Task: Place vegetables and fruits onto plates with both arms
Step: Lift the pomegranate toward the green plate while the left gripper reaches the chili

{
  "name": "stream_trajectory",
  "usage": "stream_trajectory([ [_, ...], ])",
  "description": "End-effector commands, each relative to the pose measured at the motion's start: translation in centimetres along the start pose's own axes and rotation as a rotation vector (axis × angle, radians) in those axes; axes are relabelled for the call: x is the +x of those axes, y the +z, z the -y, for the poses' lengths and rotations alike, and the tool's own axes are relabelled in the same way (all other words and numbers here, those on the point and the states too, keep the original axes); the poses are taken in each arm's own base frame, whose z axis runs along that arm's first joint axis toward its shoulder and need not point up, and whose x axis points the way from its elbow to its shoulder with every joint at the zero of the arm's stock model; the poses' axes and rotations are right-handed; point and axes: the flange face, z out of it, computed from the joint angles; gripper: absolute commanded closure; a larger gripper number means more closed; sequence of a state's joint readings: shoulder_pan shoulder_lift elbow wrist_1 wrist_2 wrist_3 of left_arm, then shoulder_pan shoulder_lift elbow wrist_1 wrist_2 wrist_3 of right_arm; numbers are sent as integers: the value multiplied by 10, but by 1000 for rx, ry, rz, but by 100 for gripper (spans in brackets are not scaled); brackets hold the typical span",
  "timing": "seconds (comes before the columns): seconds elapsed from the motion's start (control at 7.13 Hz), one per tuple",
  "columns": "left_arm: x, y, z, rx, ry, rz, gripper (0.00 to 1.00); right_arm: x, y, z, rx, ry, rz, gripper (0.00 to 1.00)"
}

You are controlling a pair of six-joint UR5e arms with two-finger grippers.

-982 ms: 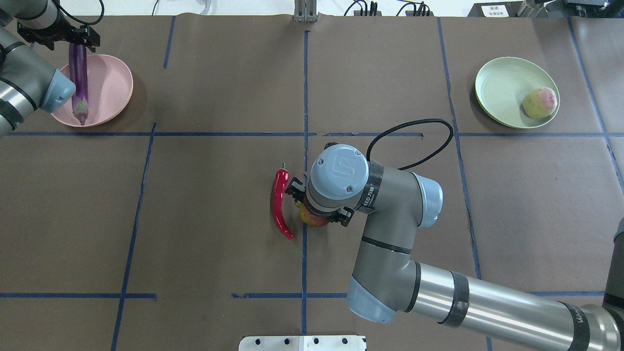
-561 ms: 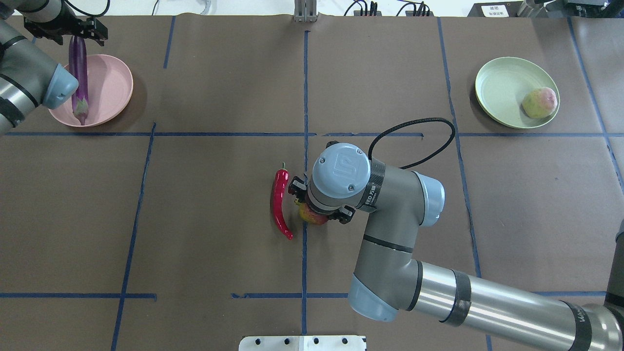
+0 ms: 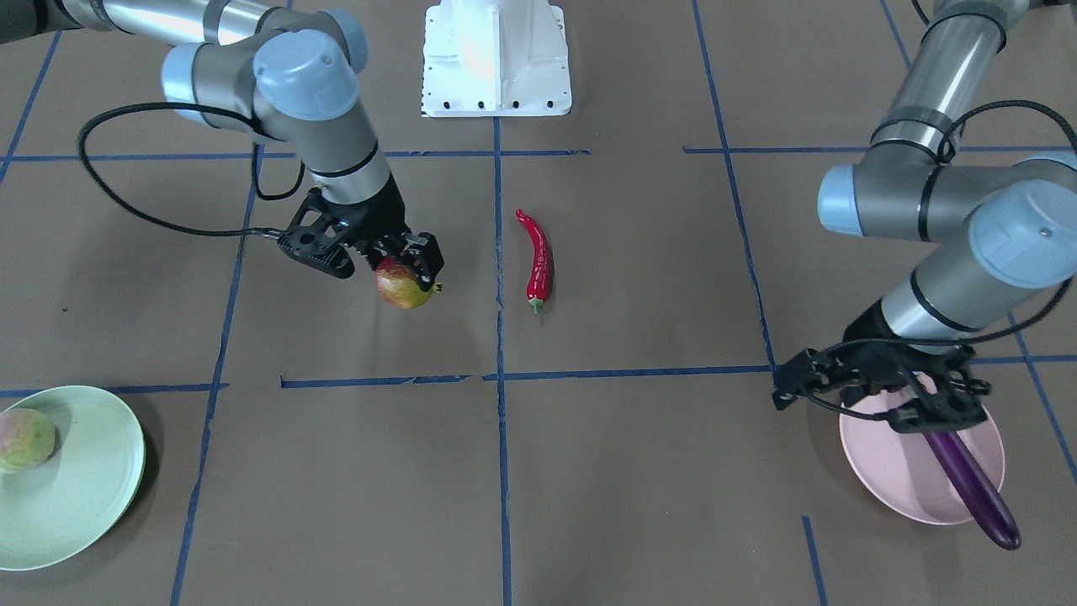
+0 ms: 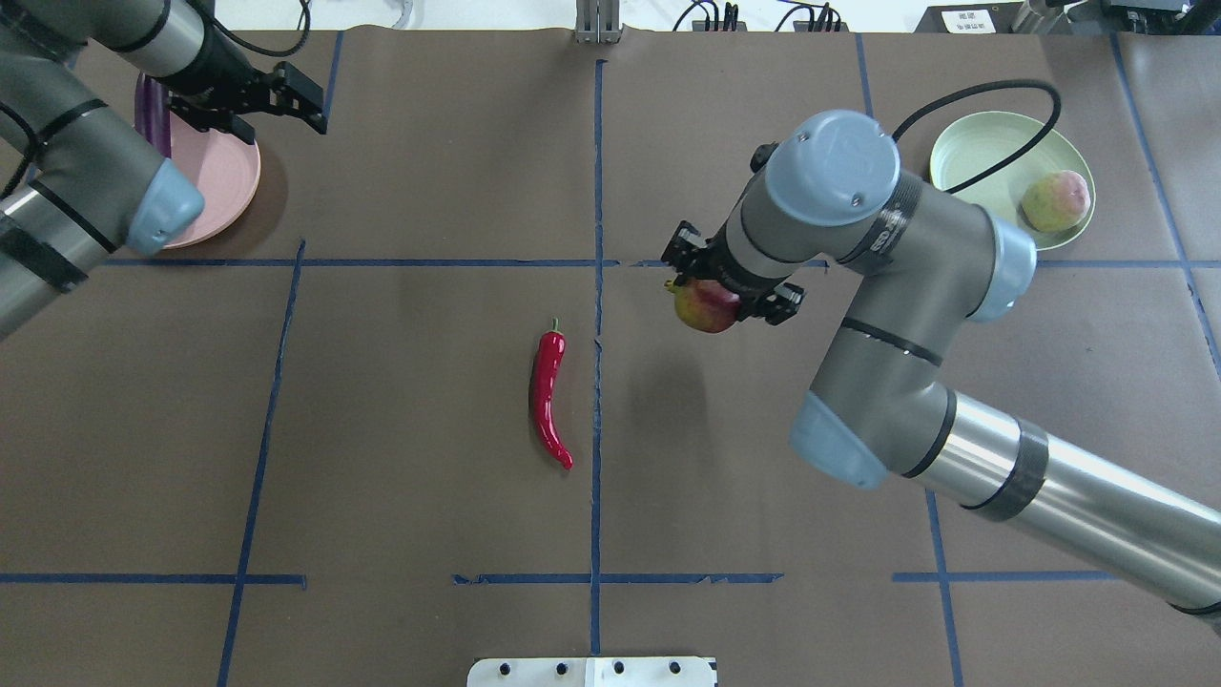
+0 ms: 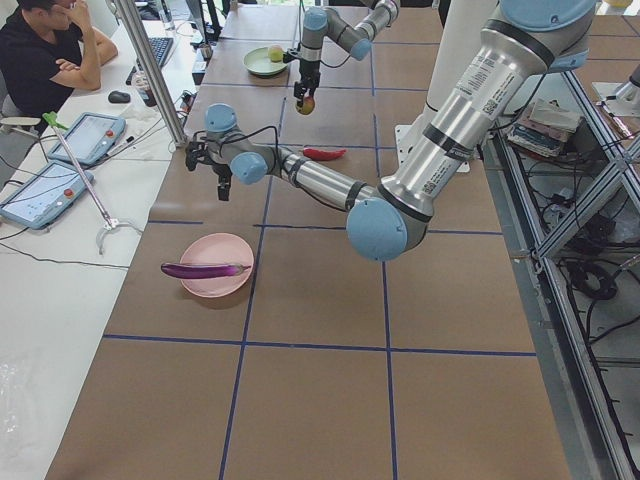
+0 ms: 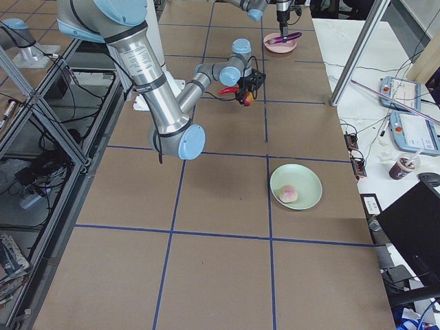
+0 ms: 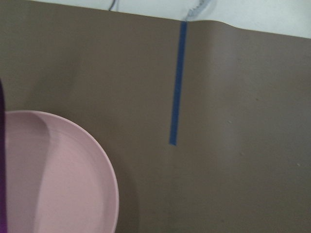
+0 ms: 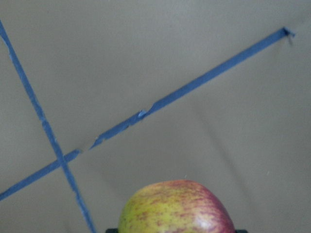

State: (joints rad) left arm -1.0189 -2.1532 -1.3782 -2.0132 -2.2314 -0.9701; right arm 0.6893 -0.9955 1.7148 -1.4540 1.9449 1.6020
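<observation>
— Where's your pomegranate-like fruit (image 3: 405,284)?

— Look at the right claw (image 3: 402,268): it is clamped on the fruit from above and holds it clear of the worktop (image 3: 631,471), with its shadow on the brown paper below. The red chili pepper (image 3: 538,257) lies flat nearby, close to the centre tape line and touched by nothing.

— And the left claw (image 4: 250,110)?

— You'll find it spread wide and gripping nothing, raised off to the side of the pink plate (image 3: 883,471). The eggplant (image 3: 976,492) lies across that plate, one end overhanging the rim.

— The other plate?

— Your green plate (image 3: 84,497) sits well apart at the far right end, with the pale green-pink fruit (image 3: 25,439) resting in it near the rim.
</observation>
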Motion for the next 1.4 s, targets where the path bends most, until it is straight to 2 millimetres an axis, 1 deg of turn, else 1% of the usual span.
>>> stream_trajectory([
  [0.0, 102, 33, -85, -104, -35, -90, 0, 60, -14, 113, 48, -132, -65, 100],
  [0.14, 139, 47, -108, -81, 9, -91, 0, 88, -14, 174, 50, -160, -109, 100],
  [0.28, 187, 82, -158, -78, 63, -78, 0, 123, -13, 235, 71, -196, -171, 100],
  [0.42, 217, 96, -182, -44, 60, -41, 0, 149, 0, 269, 63, -205, -226, 100],
  [0.56, 241, 94, -189, -58, 60, -18, 0, 174, 19, 290, 50, -194, -278, 100],
  [0.7, 257, 95, -200, -71, 70, -18, 0, 188, 29, 307, 68, -214, -262, 100],
  [0.84, 265, 107, -218, -37, 85, 2, 0, 200, 41, 316, 71, -212, -262, 100],
  [0.98, 275, 115, -232, -18, 102, 10, 0, 204, 42, 318, 70, -210, -265, 100],
  [1.12, 270, 119, -232, -16, 99, 21, 0, 209, 43, 323, 82, -203, -280, 100],
  [1.26, 263, 124, -229, 11, 92, 76, 0, 213, 45, 326, 95, -201, -297, 100],
])
